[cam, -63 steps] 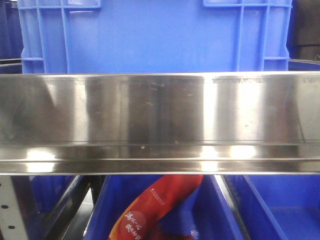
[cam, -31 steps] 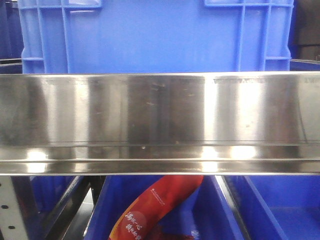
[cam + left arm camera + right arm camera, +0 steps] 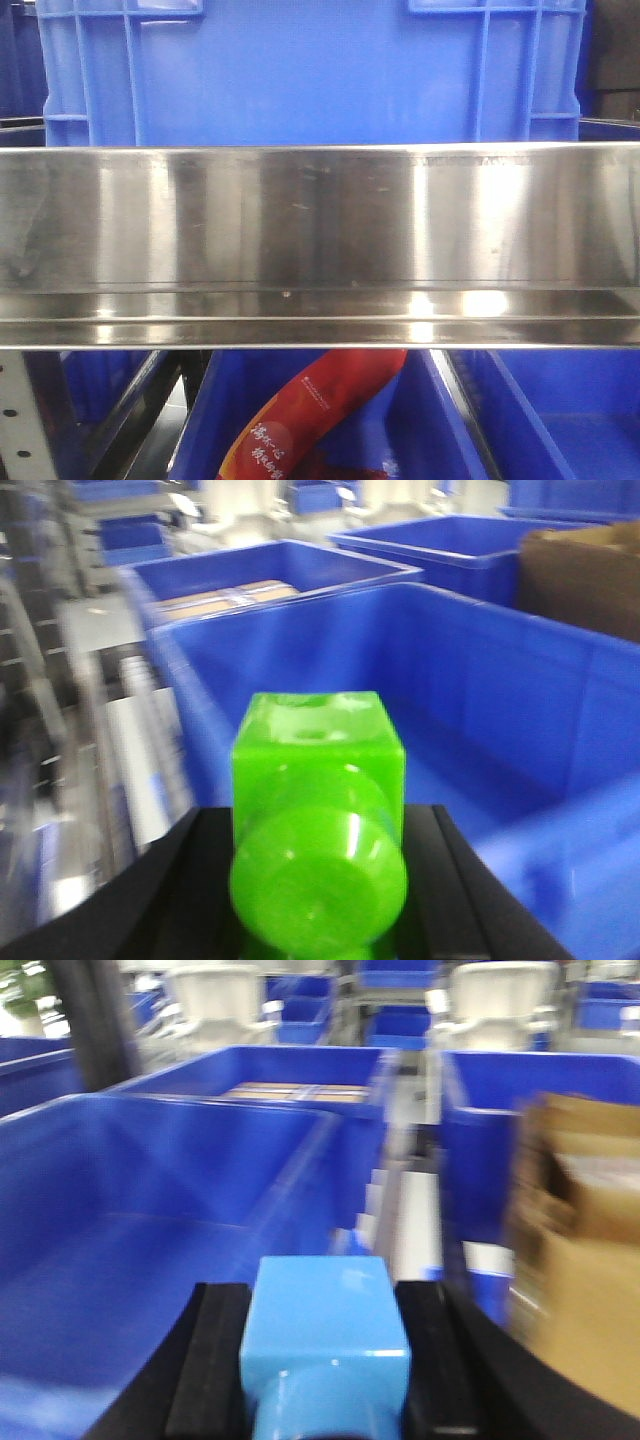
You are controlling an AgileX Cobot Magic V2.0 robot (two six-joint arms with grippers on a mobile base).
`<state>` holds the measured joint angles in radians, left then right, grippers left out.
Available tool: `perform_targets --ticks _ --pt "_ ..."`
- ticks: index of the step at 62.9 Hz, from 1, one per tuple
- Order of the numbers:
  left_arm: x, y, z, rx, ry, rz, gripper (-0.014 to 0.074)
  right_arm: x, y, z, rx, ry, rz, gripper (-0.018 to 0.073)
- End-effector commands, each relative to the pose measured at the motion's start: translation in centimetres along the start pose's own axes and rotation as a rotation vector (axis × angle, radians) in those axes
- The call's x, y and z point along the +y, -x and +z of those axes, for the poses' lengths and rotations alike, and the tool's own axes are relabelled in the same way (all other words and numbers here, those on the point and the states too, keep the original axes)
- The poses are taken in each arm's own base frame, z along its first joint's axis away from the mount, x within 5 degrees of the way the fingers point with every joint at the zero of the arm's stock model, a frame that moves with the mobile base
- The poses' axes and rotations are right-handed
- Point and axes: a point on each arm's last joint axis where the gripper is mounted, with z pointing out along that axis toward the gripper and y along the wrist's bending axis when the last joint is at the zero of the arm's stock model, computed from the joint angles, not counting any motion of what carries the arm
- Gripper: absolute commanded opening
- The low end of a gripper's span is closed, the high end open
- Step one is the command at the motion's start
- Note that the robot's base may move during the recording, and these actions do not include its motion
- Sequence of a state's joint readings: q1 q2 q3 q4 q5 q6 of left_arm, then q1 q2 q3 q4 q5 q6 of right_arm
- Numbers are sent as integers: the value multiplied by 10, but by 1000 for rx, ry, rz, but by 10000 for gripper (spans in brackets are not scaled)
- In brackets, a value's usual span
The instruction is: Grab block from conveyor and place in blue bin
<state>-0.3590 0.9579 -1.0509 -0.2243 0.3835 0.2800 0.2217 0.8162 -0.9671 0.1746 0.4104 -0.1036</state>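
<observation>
Our left gripper [image 3: 318, 880] clamps the green block [image 3: 318, 780], blue bin [image 3: 520, 700] straight ahead; our right gripper [image 3: 322, 1360] clamps a light-blue block [image 3: 325, 1320].

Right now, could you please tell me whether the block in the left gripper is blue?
No, the block held in the left gripper is bright green, as the left wrist view shows.
</observation>
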Motion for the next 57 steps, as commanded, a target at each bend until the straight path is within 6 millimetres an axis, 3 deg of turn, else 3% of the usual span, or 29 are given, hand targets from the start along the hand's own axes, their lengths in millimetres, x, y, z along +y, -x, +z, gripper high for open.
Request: perform_targets --ticks 1,15,32,41,46,51,57 --pt "-5 17 23 -68 -20 3 -111 11 17 15 -35 57 -16 -162" --pt "-25 37 72 -51 -122 -59 -111 43 29 64 18 189 -37 -162" --pt "-37 19 109 41 -166 -100 -104 64 14 114 86 230 -46 -162" --pt "-38 15 115 61 -167 -100 83 66 5 127 125 230 -38 -140" --pt "-38 14 116 66 -167 -100 221 67 2 131 140 235 -13 -44" --pt "-38 13 116 72 -169 -99 332 67 0 133 142 234 -11 117" --pt "-39 12 115 82 -173 -99 389 67 1 134 128 232 -9 369"
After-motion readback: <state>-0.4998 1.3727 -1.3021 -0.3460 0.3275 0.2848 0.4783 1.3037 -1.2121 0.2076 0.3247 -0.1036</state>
